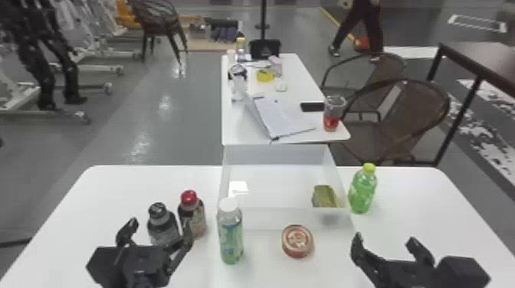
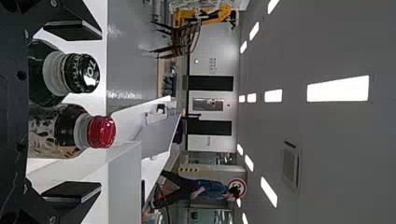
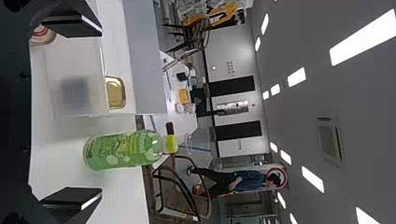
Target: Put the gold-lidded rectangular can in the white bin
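The gold-lidded rectangular can (image 1: 325, 196) is inside the white bin (image 1: 283, 219), at its right side by the near corner. In the right wrist view the can's gold lid (image 3: 116, 92) shows above the wall of the bin (image 3: 147, 60). My right gripper (image 1: 383, 245) stands open at the near right of the table, short of the bin; in its wrist view the right gripper (image 3: 72, 112) has nothing between its fingers. My left gripper (image 1: 157, 233) is open at the near left, before two dark bottles; the left gripper (image 2: 72, 112) in its wrist view holds nothing.
A green bottle (image 1: 362, 189) stands right of the bin. A clear-green bottle (image 1: 230, 235) and a round red tin (image 1: 297, 241) are before the bin. The black-capped bottle (image 1: 161, 226) and red-capped bottle (image 1: 192, 214) stand to the left.
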